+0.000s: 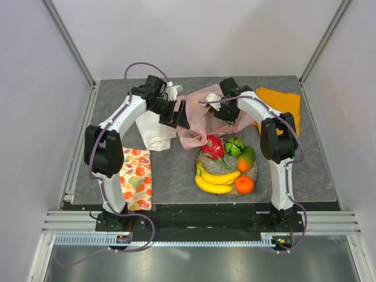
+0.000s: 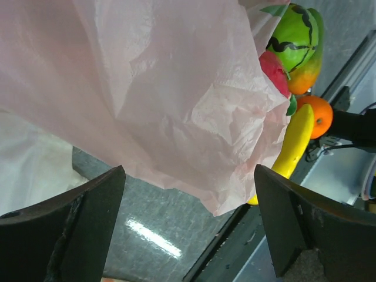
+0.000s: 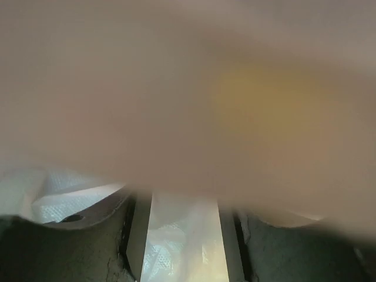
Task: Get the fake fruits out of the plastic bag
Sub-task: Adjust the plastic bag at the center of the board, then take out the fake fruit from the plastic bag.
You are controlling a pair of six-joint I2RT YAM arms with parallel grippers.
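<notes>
The pink plastic bag lies crumpled at the table's middle back, between both grippers. My left gripper is open at the bag's left edge. In the left wrist view the bag hangs just ahead of the wide jaws of that gripper, with nothing between them. My right gripper is pushed into the bag's top. The right wrist view is blurred by the bag, and bag film sits between the fingers of the right gripper. A yellowish blur shows through. The dragon fruit, green fruit, mango, bananas and orange lie on a dish.
The glittery round dish sits front of centre under the fruits. A white cloth lies left of the bag, an orange cloth at the back right, and a fruit-patterned cloth at the front left.
</notes>
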